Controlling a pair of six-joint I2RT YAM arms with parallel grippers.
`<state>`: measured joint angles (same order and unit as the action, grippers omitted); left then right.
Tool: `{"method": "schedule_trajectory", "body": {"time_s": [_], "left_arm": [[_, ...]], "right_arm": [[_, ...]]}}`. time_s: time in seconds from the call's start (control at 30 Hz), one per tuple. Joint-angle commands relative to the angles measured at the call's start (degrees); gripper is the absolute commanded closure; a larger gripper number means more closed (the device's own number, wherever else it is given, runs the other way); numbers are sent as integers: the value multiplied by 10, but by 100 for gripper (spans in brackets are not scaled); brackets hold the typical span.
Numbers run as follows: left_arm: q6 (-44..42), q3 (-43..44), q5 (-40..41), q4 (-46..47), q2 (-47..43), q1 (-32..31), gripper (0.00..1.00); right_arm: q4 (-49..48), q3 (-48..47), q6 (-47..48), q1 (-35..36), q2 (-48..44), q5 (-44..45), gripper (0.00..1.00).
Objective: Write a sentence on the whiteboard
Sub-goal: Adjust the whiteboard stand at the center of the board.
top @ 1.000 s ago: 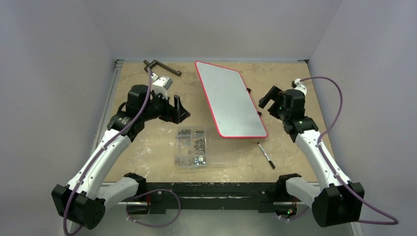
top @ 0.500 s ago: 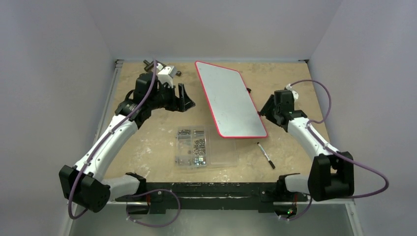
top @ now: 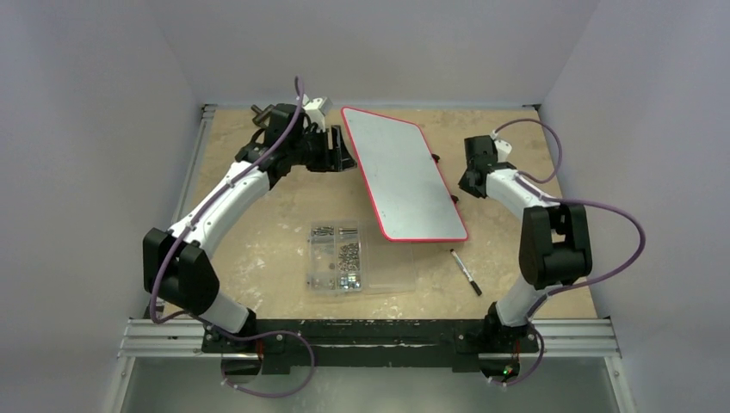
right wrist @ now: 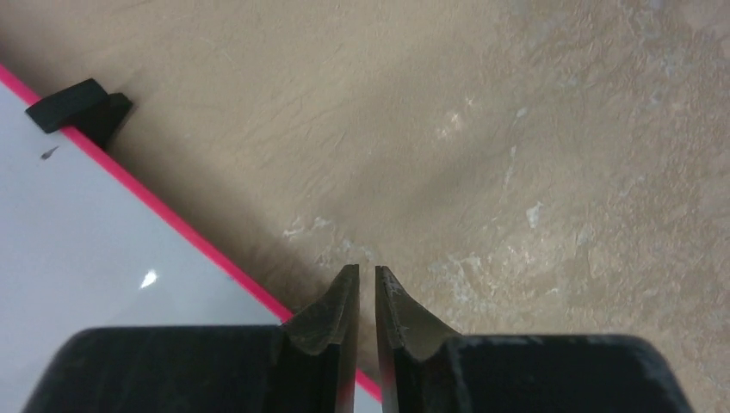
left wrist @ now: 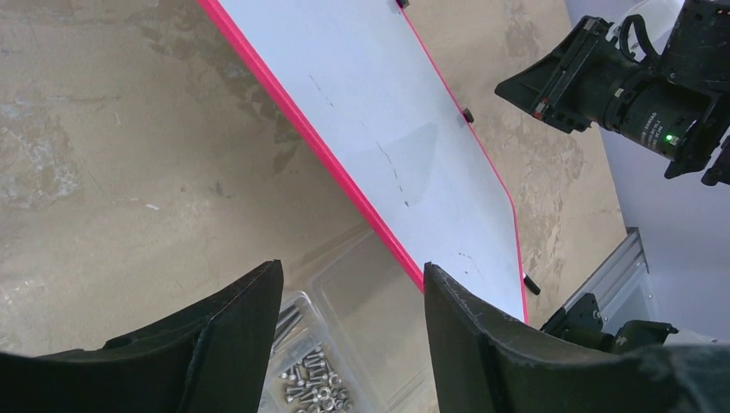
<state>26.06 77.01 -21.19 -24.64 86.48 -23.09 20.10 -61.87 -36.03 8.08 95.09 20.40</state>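
Tan, mottled table (top: 258, 232) enclosed by grey walls. Whiteboard (top: 403, 176) stands tilted at the far centre, angled, red rim visible all round; a few faint dark specks show on its surface. Left gripper (left wrist: 353, 275) sits just beside the board's left rim, fingers apart, nothing between them. Right gripper (right wrist: 360, 271) sits at the right rim, fingers almost together, empty. Clear box (top: 340, 258) of screws sits by the board's near edge. Marker (top: 466, 272) lies on the table near the board's near right corner.
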Motion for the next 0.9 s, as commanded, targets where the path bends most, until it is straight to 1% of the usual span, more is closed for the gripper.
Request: {"method": "schedule_trajectory", "body": {"time_s": [0.0,0.1,0.17,0.27,0.43,0.63,0.87], "left_arm": [[6,60,1,2,33,-5,41],[6,87,-3,-5,60,-5,43],[6,103,-5,-9,77,-5,44],[5,127,-5,-19,105,-5,44],[8,164,-14,-28,147,-5,45],[12,196,-19,-31,186,-5,48],[-1,271,-26,-64,244,-5,48]], "right_arm": [[12,-50,24,-6,40,52,91],[15,-77,41,-7,78,52,93],[19,-94,53,-7,103,39,97],[17,-97,69,-7,121,15,100],[15,-75,90,-5,115,-35,100],[-9,-17,100,0,84,-92,100],[-33,7,109,37,79,-139,100]]}}
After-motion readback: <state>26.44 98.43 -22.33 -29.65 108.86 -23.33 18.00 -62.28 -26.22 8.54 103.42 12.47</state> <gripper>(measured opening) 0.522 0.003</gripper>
